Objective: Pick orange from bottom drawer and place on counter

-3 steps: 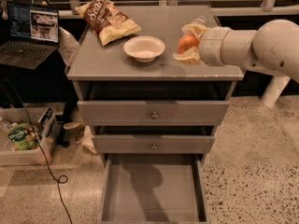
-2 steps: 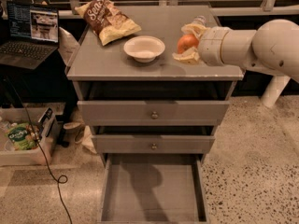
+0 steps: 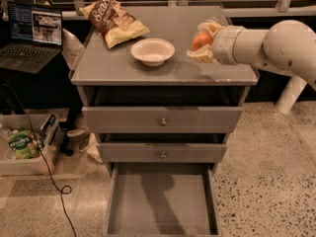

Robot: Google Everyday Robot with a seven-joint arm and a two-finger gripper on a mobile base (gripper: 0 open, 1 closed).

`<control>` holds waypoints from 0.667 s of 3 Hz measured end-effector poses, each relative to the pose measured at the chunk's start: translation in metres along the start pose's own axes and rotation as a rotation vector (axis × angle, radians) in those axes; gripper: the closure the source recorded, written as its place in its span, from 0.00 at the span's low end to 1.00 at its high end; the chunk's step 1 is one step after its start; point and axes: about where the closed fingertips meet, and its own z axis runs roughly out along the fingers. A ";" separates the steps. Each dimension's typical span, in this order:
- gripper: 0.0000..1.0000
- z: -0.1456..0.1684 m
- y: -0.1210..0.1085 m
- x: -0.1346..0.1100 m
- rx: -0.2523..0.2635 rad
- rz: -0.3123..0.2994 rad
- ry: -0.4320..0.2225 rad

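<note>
- One orange (image 3: pixel 199 40), clamped in the pincer (image 3: pixel 203 42). The pale fingers (image 3: pixel 200 57) sit one each side of the fruit, so it's def holding it.
- Where it is rn: over the right part of the bench (image 3: pixel 118 65), near the right edge, w/ the arm coming in from the right.
- Bottom drawer (image 3: pixel 160 206) is pulled out w/ a bare floor, so the pick part looks done imo.
- Step in hand = the put-down. The fruit hangs clear above the top. There's a shadow apart from it, toward the front, so I'd guess it's well up.
- Tip: go straight down, slow, til it rests on the top, THEN spread the fingers. Drop a round thing and it rolls.
- The nearer finger is well clear of the surface, but watch it doesn't jam there first on the way down.
- White bowl (image 3: pixel 152 51) is to the left, apart from the fruit, and the chip bag (image 3: pixel 114 21) is back left. Plenty of gap, just don't drift left.
- Keep off the front & right edges, bc a roll-off prob ends on the floor or in the open drawer.
</note>
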 end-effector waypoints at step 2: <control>1.00 0.036 -0.037 0.042 0.008 0.062 0.052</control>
